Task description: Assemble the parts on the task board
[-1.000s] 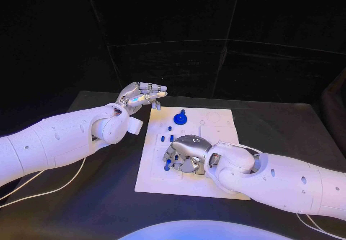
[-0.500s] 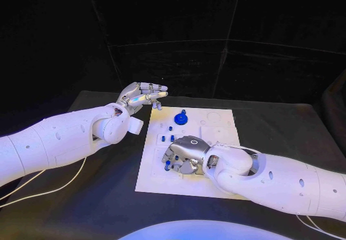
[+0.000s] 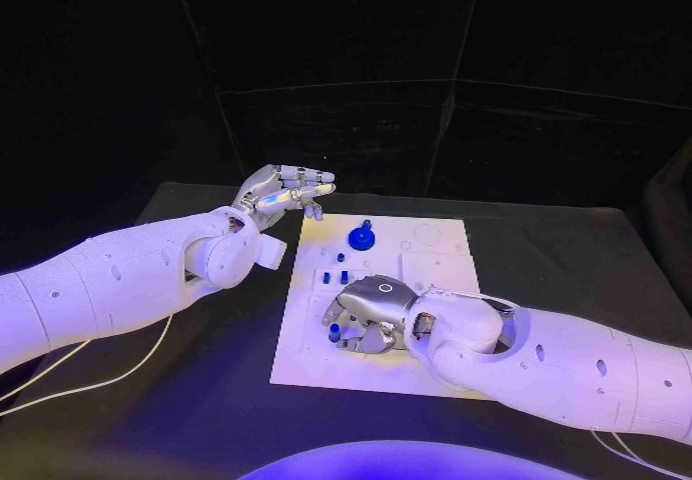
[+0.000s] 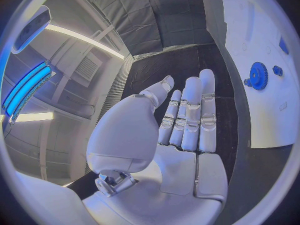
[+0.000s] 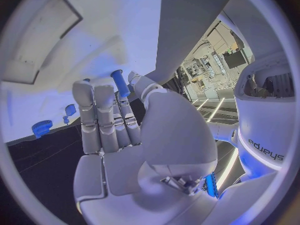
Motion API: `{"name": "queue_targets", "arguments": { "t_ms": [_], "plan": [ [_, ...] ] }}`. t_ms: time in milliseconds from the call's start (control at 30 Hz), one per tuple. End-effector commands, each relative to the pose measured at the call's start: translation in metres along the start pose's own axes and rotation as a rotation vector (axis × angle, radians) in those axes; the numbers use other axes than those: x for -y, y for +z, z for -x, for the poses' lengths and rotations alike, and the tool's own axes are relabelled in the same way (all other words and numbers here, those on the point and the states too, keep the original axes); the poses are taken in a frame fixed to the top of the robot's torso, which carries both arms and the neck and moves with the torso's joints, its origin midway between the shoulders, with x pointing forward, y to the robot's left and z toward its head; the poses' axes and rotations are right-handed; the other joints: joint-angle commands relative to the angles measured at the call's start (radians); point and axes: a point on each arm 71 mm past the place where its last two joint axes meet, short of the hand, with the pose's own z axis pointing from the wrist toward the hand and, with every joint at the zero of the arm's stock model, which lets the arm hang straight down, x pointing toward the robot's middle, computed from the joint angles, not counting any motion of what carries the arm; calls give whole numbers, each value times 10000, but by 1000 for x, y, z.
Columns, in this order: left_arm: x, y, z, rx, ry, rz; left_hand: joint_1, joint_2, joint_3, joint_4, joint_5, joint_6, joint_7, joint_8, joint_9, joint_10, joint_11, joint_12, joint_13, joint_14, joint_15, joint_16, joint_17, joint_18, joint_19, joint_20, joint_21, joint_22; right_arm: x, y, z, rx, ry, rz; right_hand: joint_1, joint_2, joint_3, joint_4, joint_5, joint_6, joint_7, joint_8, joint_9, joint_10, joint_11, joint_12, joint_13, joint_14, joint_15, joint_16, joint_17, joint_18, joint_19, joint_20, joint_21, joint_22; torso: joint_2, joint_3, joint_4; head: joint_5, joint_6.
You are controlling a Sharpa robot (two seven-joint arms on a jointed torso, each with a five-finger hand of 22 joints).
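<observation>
The white rectangular task board (image 3: 378, 300) lies in the middle of the black tabletop (image 3: 577, 250). The right hand (image 3: 368, 312) hangs low over the board's left half, thumb and fingertips open around a small blue cylindrical peg (image 5: 120, 83). The left hand (image 3: 286, 188) hovers off the board's far left corner, fingers straight and loosely apart, holding nothing. A blue toothed gear (image 3: 361, 238) already stands near the board's far edge, and a few small blue pieces (image 3: 338, 278) sit along the left side. Assembly looks partly done: the peg by the right hand is already seated, and several pieces seemingly remain unplaced.
</observation>
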Motion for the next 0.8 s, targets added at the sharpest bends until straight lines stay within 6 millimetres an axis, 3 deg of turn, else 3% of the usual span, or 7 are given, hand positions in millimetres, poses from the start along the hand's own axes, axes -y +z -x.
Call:
{"name": "queue_targets", "arguments": {
  "t_ms": [33, 333, 533, 567, 667, 733, 800],
  "plan": [
    [1, 1, -1, -104, -87, -34, -12, 80, -75, -6, -18, -74, -7, 49, -11, -37, -1, 63, -15, -46, -9, -63, -16, 133, -59, 20, -19, -16, 0, 0, 5, 644, -35, -5, 57, 173, -277, -5, 81, -149, 27, -13, 15, -271, 45, 72, 13, -210, 32, -203, -350, 214, -236, 34, -240, -354, -1, -3, 3, -9, 10],
    [1, 1, 0, -92, -81, -21, -12, 80, -75, -6, -18, -74, -7, 49, -11, -37, -1, 63, -15, -46, -9, -63, -16, 133, -59, 20, -19, -16, -2, -8, 14, 1676, 263, 171, 209, 335, -655, 2, 262, -323, 40, -23, 14, -537, 64, 352, 30, -447, 53, -434, -810, 280, -462, 65, -517, -740, -4, 15, -19, -27, 68],
    [1, 0, 1, -81, -78, -7, -12, 80, -75, -6, -18, -74, -7, 49, -11, -37, -1, 63, -15, -46, -9, -63, -16, 133, -59, 20, -19, -16, 10, -32, 18, 1635, 1007, -414, 160, 398, -916, 103, 301, -278, 2, 27, 38, -303, 4, 717, 83, -305, 15, -219, -639, 245, -281, 41, -391, -526, -17, -3, -19, -113, 126],
    [1, 0, 1, -75, -75, -2, -12, 80, -75, -6, -18, -74, -7, 49, -11, -37, -1, 63, -15, -46, -9, -63, -16, 133, -59, 20, -19, -16, 16, -39, 20, 1578, 1285, -686, 122, 422, -981, 147, 302, -232, -16, 47, 48, -80, -35, 888, 116, -175, -15, -46, -444, 202, -105, 19, -234, -283, -23, -5, -23, -149, 134],
    [1, -1, 3, -47, -63, 8, -17, 84, -85, 0, -19, -79, -5, 50, -11, -48, 1, 75, -15, -48, -7, -62, -23, 132, -57, 22, -27, -23, 36, -62, 28, 1472, 2325, -1751, -281, 564, -1189, 519, 429, 61, -147, 198, 101, 1499, -316, 1796, 425, 686, -232, 1300, 1339, -135, 1098, -137, 968, 1614, -19, -19, -24, -297, 211],
    [1, -2, 3, -33, -57, 10, -19, 86, -89, 2, -19, -82, -4, 51, -11, -53, 2, 79, -15, -50, -5, -62, -26, 132, -57, 23, -30, -26, 50, -78, 33, 1405, 2914, -2523, -540, 527, -1384, 745, 599, 182, -282, 305, 125, 2258, -517, 2246, 658, 1067, -397, 2038, 2388, -328, 1736, -290, 1640, 2665, -22, -20, -47, -378, 247],
    [1, -2, 4, -30, -56, 13, -19, 86, -89, 2, -19, -82, -4, 51, -11, -53, 2, 79, -15, -50, -5, -62, -26, 132, -57, 23, -30, -26, 61, -93, 37, 1316, 3277, -3279, -964, 470, -1713, 1092, 911, 291, -445, 456, 159, 2891, -683, 2769, 1007, 1184, -545, 2253, 2650, -414, 2022, -443, 1957, 3126, -31, -30, -80, -507, 301]
  ]
}}
